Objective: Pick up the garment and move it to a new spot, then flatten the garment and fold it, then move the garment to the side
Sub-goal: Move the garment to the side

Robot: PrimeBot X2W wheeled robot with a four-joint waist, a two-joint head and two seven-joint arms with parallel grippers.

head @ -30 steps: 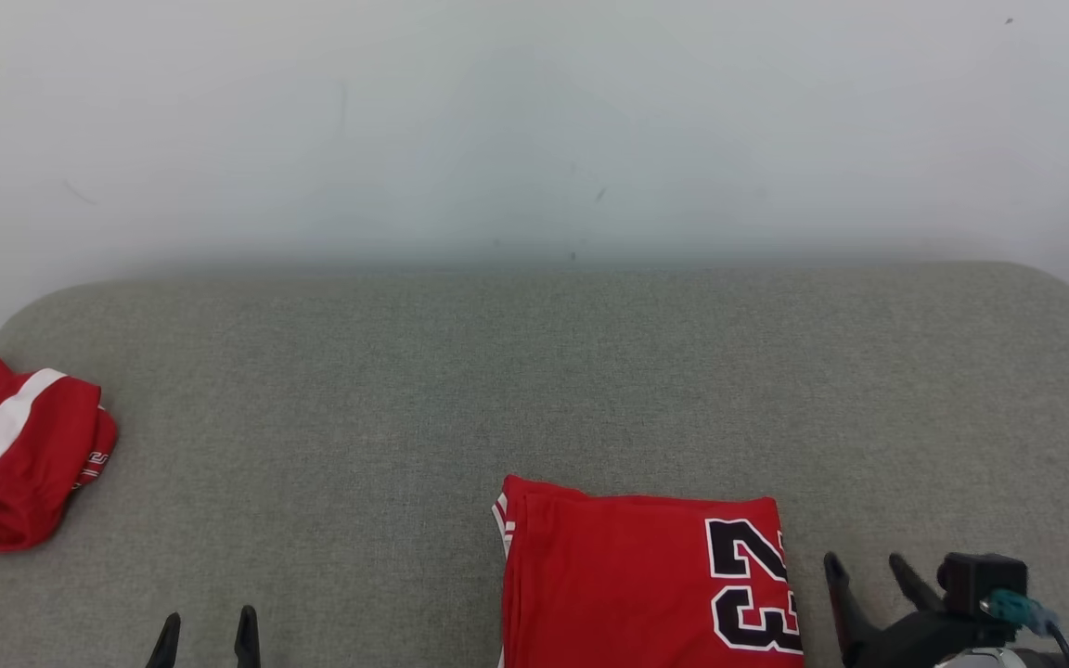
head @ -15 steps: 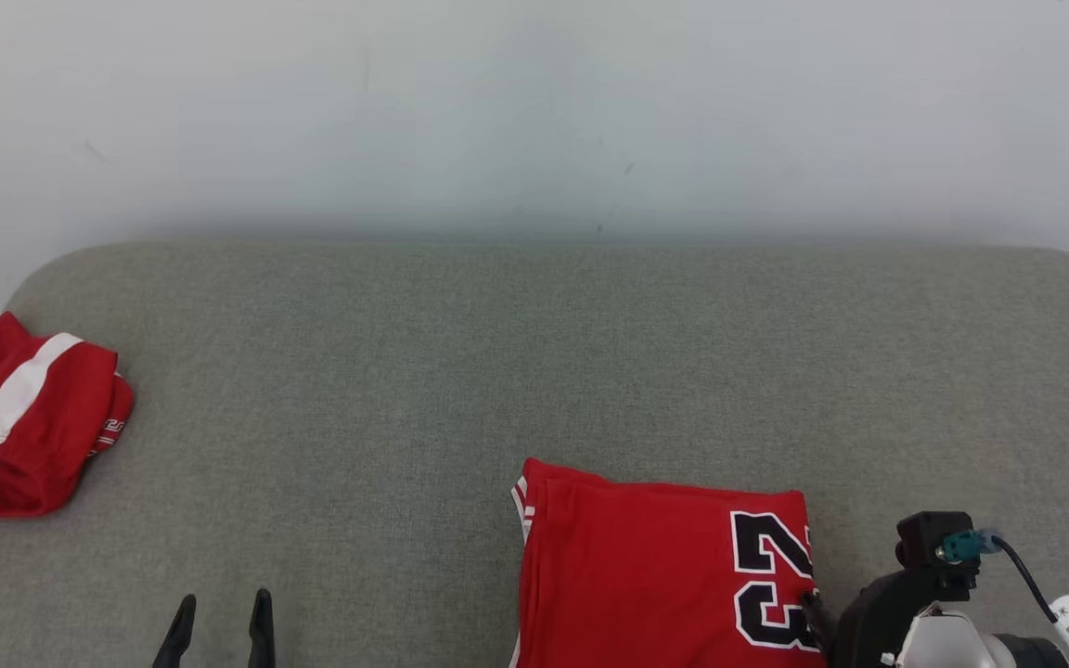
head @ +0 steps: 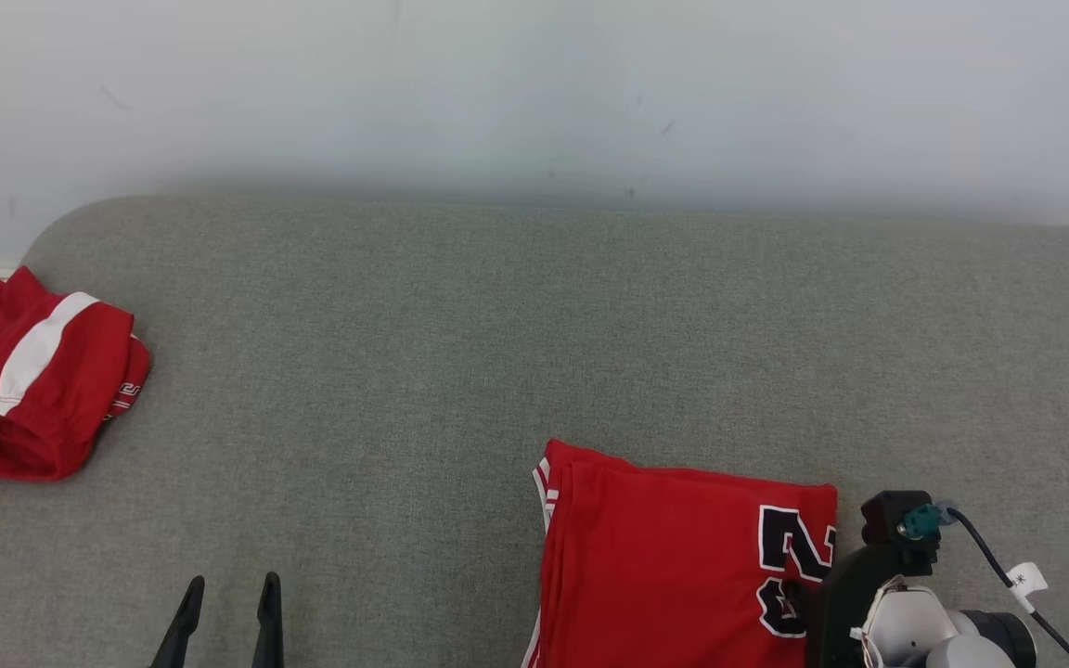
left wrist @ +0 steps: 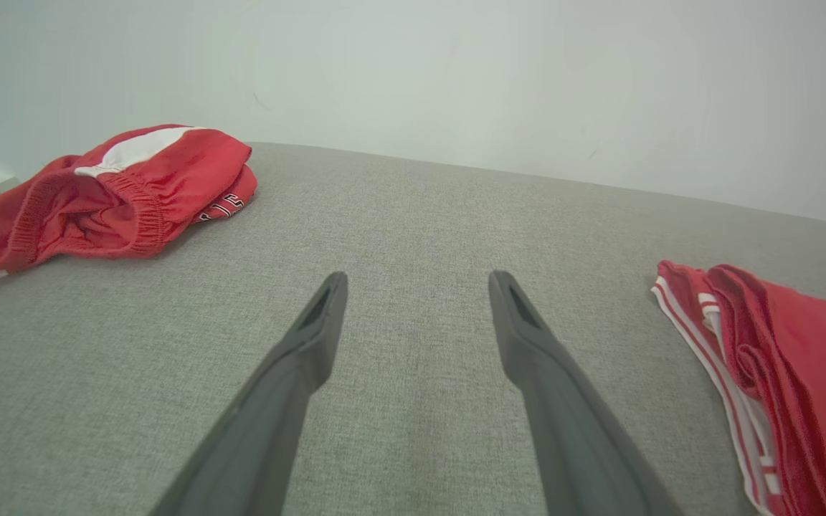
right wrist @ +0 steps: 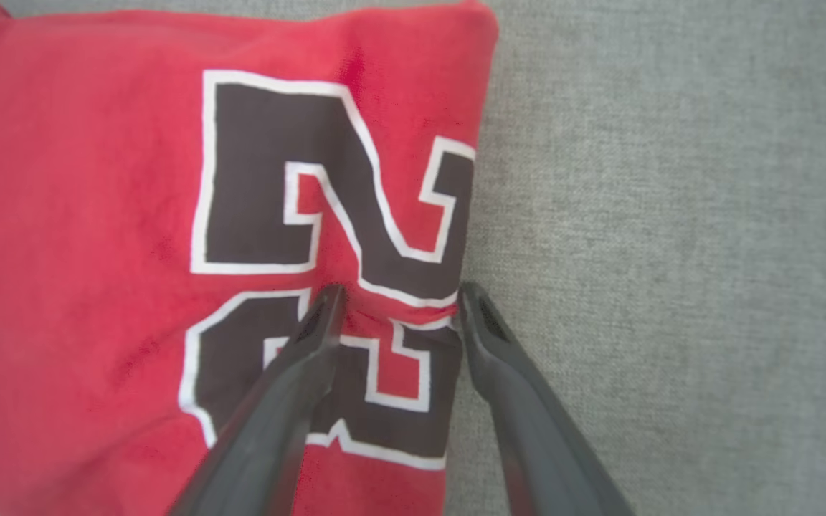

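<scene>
The garment (head: 674, 557) is a red jersey with a black-and-white number, folded into a rectangle on the grey cushion (head: 423, 371) at the lower right. My right gripper (right wrist: 400, 290) points down at its right edge. One finger rests on the number print (right wrist: 298, 215), the other at the fabric's edge on the cushion, so the jaws stand apart astride a slight ridge of cloth. In the head view the right gripper (head: 813, 603) is mostly hidden under its wrist. My left gripper (head: 233, 583) hovers open and empty at the lower left, its fingers (left wrist: 312, 337) above bare cushion, with the garment (left wrist: 800, 358) off to its right.
A second red garment with a white stripe (head: 33, 380) lies crumpled at the cushion's far left edge, and these red shorts (left wrist: 112, 193) lie ahead-left of the left gripper. A white wall (head: 534, 93) runs behind the cushion. A cable (head: 998, 566) trails from the right wrist.
The head camera has shifted. My right gripper has moved left and tipped down onto the jersey's right edge, its fingers now slightly closer together. The left gripper has stayed put.
</scene>
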